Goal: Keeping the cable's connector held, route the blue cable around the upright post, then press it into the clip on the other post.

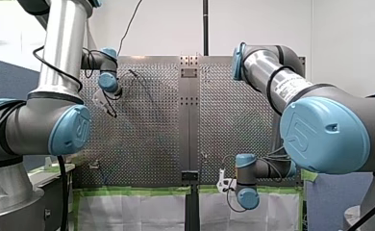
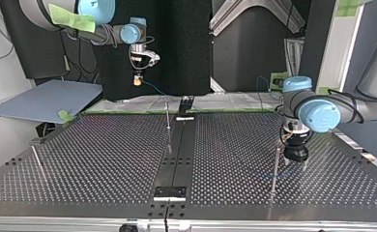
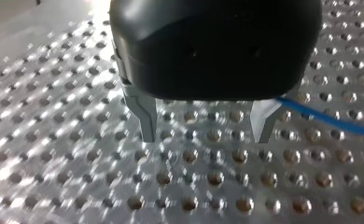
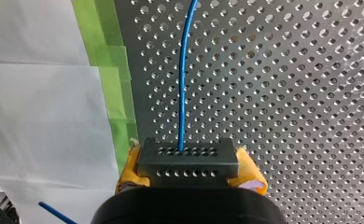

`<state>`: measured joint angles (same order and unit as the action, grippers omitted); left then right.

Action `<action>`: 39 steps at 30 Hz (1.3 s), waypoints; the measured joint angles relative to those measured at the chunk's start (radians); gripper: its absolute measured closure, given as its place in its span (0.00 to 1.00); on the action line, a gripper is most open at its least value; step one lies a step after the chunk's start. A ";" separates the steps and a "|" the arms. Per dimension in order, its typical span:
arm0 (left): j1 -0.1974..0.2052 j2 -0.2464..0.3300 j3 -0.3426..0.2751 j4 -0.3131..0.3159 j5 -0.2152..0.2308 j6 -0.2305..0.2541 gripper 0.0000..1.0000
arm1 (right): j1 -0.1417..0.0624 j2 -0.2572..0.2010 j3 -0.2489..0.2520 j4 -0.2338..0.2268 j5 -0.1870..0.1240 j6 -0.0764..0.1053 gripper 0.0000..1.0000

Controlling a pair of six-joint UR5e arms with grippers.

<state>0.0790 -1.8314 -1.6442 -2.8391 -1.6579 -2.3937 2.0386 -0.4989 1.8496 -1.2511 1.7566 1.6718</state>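
My right gripper (image 4: 188, 164) is shut on the dark grey connector (image 4: 188, 154), with a yellow pad (image 4: 128, 171) on each side of it. The blue cable (image 4: 182, 70) runs from the connector straight ahead over the perforated plate. In the top view my right gripper (image 2: 137, 80) hangs high beyond the table's far edge. My left gripper (image 3: 206, 136) stands open just above the plate with nothing between its metal fingers (image 3: 147, 122); the blue cable (image 3: 329, 120) passes beside one finger. In the top view my left gripper (image 2: 297, 164) is low, close to an upright post (image 2: 275, 169).
A thin post (image 2: 167, 113) stands near the far middle of the table and another (image 2: 36, 159) at the top view's left. A dark rail (image 2: 178, 150) runs down the table's middle. Green tape (image 4: 112, 74) and white sheeting border the plate near my right gripper.
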 joint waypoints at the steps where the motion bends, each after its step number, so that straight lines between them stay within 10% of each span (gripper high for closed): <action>1: 0.003 0.000 0.000 -0.007 -0.002 -0.008 0.00 | 0.000 -0.001 0.000 -0.001 0.000 0.000 1.00; 15: 0.022 0.008 -0.001 -0.079 0.058 -0.085 0.00 | -0.001 -0.002 0.001 0.001 -0.003 0.006 1.00; 39: 0.012 0.107 -0.045 -0.126 0.070 -0.020 0.00 | -0.001 -0.002 0.001 0.007 -0.003 0.008 1.00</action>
<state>0.0906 -1.7240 -1.6890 -2.9656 -1.5884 -2.4134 2.0381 -0.5009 1.8509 -1.2442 1.7535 1.6799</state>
